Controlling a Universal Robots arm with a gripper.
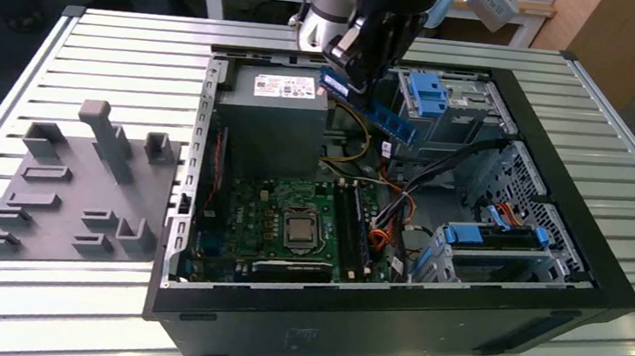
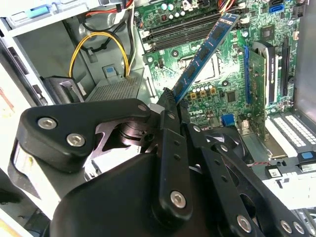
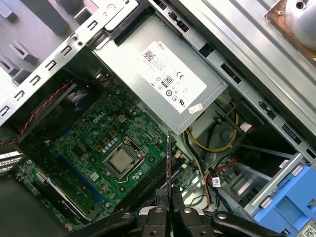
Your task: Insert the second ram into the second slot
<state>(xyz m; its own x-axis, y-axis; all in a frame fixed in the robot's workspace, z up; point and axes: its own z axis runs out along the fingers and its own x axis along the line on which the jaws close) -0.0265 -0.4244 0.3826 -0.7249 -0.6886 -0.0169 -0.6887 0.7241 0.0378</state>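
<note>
Two black fingers point(image 2: 170, 148) of the gripper point(image 2: 173, 101) are clenched on the near end of the second ram point(image 2: 205, 54). Its flat blue face with dark chips slants away in the second wrist view, while the first wrist view presents the second ram point(image 3: 168, 163) edge-on, a thin line between the pads. Below, apart from it, lie the green motherboard point(image 3: 84, 148), its CPU socket point(image 3: 121, 160) and the dark memory slots point(image 2: 180, 32). Farther off, the exterior view adds the grey power supply point(image 1: 271, 112), the open computer case point(image 1: 396, 334) and a grey fixture plate point(image 1: 72, 181) on the slatted table point(image 1: 4, 288) at the exterior view's left.
</note>
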